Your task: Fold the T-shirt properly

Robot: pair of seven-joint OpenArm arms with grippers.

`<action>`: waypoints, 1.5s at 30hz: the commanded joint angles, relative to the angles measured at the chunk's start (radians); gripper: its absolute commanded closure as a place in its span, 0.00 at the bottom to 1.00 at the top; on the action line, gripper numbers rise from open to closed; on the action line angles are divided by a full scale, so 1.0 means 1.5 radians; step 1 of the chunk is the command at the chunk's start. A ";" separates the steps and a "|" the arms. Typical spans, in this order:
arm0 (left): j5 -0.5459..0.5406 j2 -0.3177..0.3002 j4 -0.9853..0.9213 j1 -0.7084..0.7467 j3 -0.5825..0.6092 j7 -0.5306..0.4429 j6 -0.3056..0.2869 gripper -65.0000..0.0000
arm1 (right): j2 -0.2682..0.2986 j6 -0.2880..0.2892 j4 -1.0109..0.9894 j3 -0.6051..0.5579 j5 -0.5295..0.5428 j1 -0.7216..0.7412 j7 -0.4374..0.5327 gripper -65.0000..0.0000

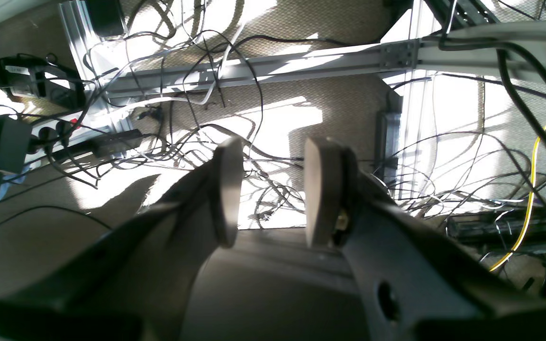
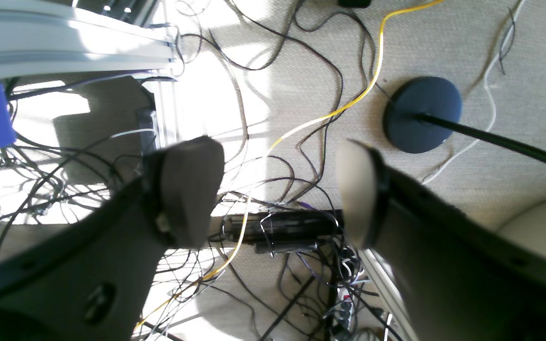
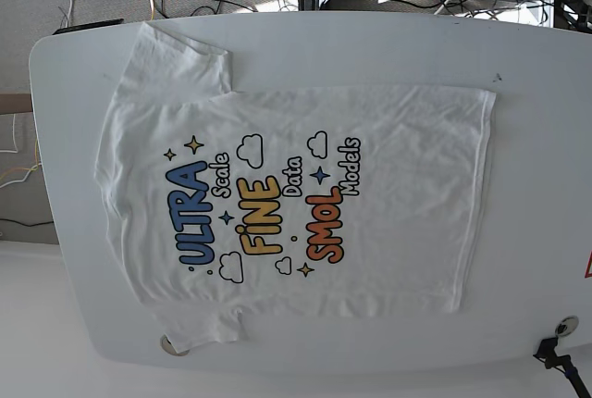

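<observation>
The white T-shirt (image 3: 296,199) lies flat and spread out, print side up, on the white table (image 3: 536,185) in the base view. Its collar end points left and its hem points right. Both sleeves are spread out. Neither arm shows in the base view. My left gripper (image 1: 273,189) is open and empty in its wrist view, hanging over the carpet and cables. My right gripper (image 2: 277,189) is open and empty too, likewise over the floor. The T-shirt shows in neither wrist view.
Aluminium frame rails (image 1: 254,71) and tangled cables (image 2: 273,222) lie on the carpet beyond the table's far edge. A dark round stand base (image 2: 422,113) sits on the floor. A small black object (image 3: 555,347) sits at the table's near right corner.
</observation>
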 commanded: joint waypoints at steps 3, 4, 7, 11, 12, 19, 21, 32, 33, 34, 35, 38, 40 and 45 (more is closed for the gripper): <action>-0.004 -0.003 0.066 0.046 -0.003 -0.007 0.002 0.68 | 0.003 0.002 0.085 0.000 0.004 -0.046 0.011 0.37; -0.004 -0.003 0.085 0.062 -0.003 -0.007 0.002 0.68 | 0.003 0.002 0.104 0.000 0.004 -0.059 0.011 0.37; -0.004 -0.003 0.144 0.101 -0.003 -0.007 0.002 0.60 | 0.013 0.002 0.162 0.000 0.005 -0.100 0.011 0.37; -0.004 -0.003 0.218 0.160 -0.004 -0.007 0.002 0.48 | 0.014 0.002 0.240 0.000 0.005 -0.160 0.010 0.36; -0.004 -0.003 0.236 0.175 -0.004 -0.007 0.002 0.48 | 0.015 0.003 0.260 0.000 0.005 -0.176 0.010 0.36; -0.004 -0.003 0.384 0.289 -0.018 -0.008 0.002 0.48 | 0.029 0.004 0.419 0.000 0.005 -0.290 0.010 0.36; -0.005 -0.001 0.427 0.313 -0.022 -0.008 0.002 0.48 | 0.030 0.003 0.460 0.001 0.005 -0.315 0.010 0.36; -0.033 0.000 0.611 0.364 -0.108 -0.009 0.001 0.48 | 0.026 0.003 0.666 0.028 0.005 -0.396 0.014 0.36; -0.055 -0.003 0.614 0.363 -0.117 -0.009 -0.001 0.48 | 0.025 0.003 0.667 0.028 0.005 -0.388 0.015 0.36; -0.078 -0.007 0.614 0.359 -0.125 -0.009 -0.013 0.48 | 0.025 0.003 0.667 0.028 0.005 -0.377 0.015 0.36; -0.105 -0.019 0.616 0.345 -0.138 -0.009 -0.032 0.48 | 0.025 0.003 0.667 0.028 0.005 -0.367 0.015 0.36; -0.173 -0.030 0.614 0.308 -0.182 -0.008 -0.077 0.48 | 0.024 0.002 0.667 0.028 0.006 -0.317 0.015 0.36; -0.197 -0.028 0.614 0.281 -0.204 -0.008 -0.096 0.48 | 0.024 0.002 0.667 0.033 0.006 -0.286 0.015 0.36; -0.201 -0.028 0.612 0.196 -0.219 -0.007 -0.115 0.48 | 0.014 0.009 0.667 0.098 0.095 -0.203 0.010 0.36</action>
